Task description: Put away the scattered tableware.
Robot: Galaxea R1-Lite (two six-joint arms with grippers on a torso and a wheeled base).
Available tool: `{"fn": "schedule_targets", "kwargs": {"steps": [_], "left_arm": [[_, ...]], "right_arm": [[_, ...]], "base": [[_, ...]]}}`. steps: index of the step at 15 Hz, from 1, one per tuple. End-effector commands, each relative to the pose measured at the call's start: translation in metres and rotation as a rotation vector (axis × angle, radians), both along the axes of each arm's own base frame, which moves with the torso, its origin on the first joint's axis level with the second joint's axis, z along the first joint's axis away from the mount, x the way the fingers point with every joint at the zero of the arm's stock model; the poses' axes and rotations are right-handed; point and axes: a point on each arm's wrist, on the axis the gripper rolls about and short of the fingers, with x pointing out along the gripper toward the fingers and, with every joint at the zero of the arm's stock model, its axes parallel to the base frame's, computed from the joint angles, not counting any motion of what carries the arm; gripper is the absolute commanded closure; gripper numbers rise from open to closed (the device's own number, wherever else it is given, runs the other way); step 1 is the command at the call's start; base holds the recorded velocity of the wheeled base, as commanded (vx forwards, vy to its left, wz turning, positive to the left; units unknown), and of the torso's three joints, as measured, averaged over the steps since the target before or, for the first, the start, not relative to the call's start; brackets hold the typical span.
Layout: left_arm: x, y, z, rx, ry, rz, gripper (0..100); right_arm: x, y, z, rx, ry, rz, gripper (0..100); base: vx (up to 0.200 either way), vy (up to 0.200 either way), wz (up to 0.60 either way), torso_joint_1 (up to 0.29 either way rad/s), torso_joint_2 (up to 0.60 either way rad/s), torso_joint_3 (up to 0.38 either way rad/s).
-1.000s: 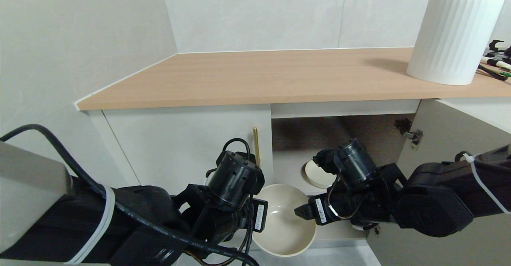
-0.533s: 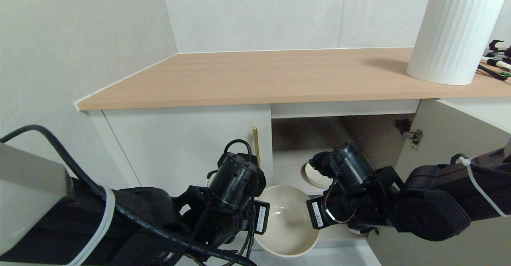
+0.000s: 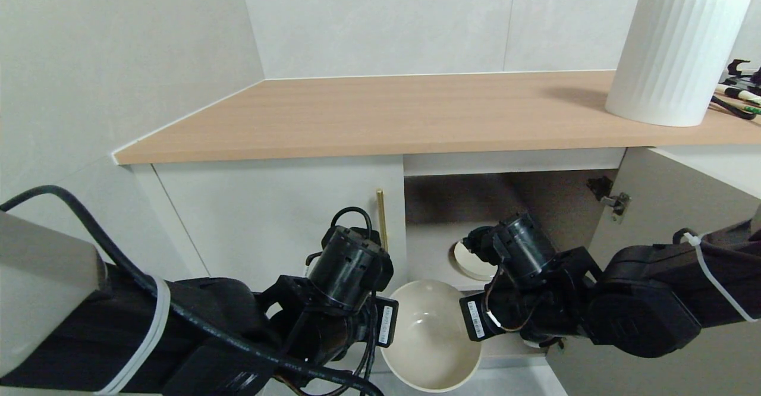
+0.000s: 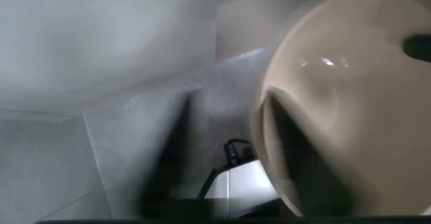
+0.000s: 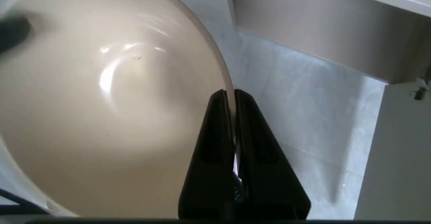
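Cream bowl (image 3: 431,342) is rim-clamped by right end effector (image 5: 229,109); left end effector (image 3: 389,324) straddles it, spread.

Both matte-black arms (image 3: 208,324) carry cylindrical wrist housings (image 3: 351,265), black cables (image 3: 50,189), white zip ties (image 3: 157,313) and white labels (image 3: 386,324); the right gripper (image 5: 232,116) has black fingers (image 5: 215,157).

A white ribbed cylinder (image 3: 678,57) stands at the right end of the wooden surface (image 3: 368,116), just beside some dark-handled tools (image 3: 740,90), while below it the cabinet's right door (image 3: 666,194) hangs open on its hinge (image 3: 615,203) and the left door (image 3: 279,217), with a brass handle (image 3: 381,217), is closed.
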Motion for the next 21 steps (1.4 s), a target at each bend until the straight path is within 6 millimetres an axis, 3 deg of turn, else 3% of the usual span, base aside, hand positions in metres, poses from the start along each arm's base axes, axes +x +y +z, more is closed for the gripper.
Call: {"fn": "schedule_targets", "kwargs": {"steps": [1,4,7,12,15,21], "left_arm": [[0.000,-0.001,0.001,-0.006,-0.002,-0.003,0],[0.000,-0.001,0.001,-0.005,-0.003,-0.004,0],[0.000,0.000,0.002,-0.009,-0.004,-0.002,0],[0.001,0.001,0.001,-0.008,-0.003,0.004,0],[0.000,0.003,0.008,-0.021,-0.016,0.006,0],[-0.001,0.004,0.010,-0.025,-0.021,0.007,0]], "right_arm": [[0.000,0.001,0.000,0.004,-0.001,0.002,100],[0.001,0.001,0.000,0.005,-0.003,-0.001,100],[0.021,-0.004,-0.004,0.024,-0.035,-0.082,100],[0.084,-0.034,-0.021,0.041,-0.156,-0.371,100],[0.116,-0.045,-0.035,0.015,-0.187,-0.458,100],[0.163,-0.059,-0.059,-0.017,-0.218,-0.567,100]], "base": [[0.000,0.000,0.00,0.000,0.00,0.000],[0.000,0.000,0.00,0.000,0.00,0.000],[0.000,0.000,0.00,0.000,0.00,0.000],[0.000,0.000,0.00,0.000,0.00,0.000],[0.000,0.000,0.00,0.000,0.00,0.000],[0.000,0.000,0.00,0.000,0.00,0.000]]}}
